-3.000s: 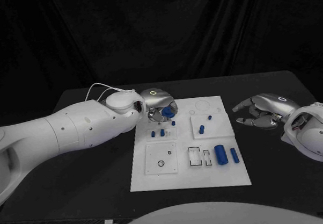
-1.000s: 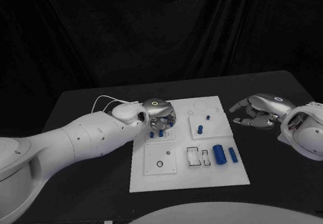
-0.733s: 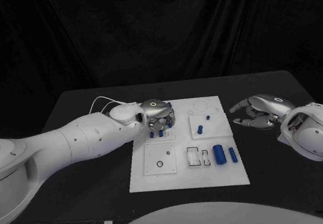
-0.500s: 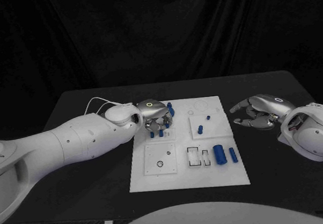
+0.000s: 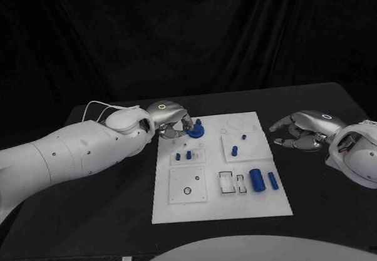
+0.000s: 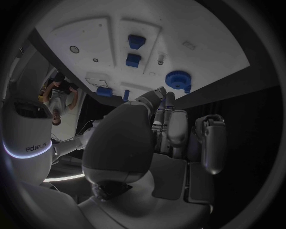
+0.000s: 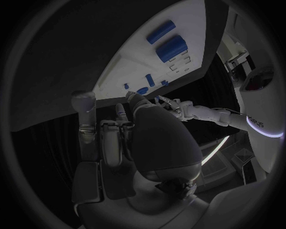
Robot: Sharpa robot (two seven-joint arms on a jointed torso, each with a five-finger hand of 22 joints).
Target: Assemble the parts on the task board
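Table: I see a black table [image 5: 86, 198].
On it: white task board [image 5: 251, 207], lying at the table's middle.

My head camera looks down and forward from above the table [image 5: 113, 195], far enough back to take in the whole task board [image 5: 218, 168] at frame centre, with both arms entering from the sides. My left wrist camera sits just behind the left hand [image 6: 152, 143], close, facing past its fingers onto the board [image 6: 149, 52]. My right wrist camera sits behind the right hand [image 7: 140, 143], seeing the board [image 7: 178, 52] edge-on at upper right. All three share the board.
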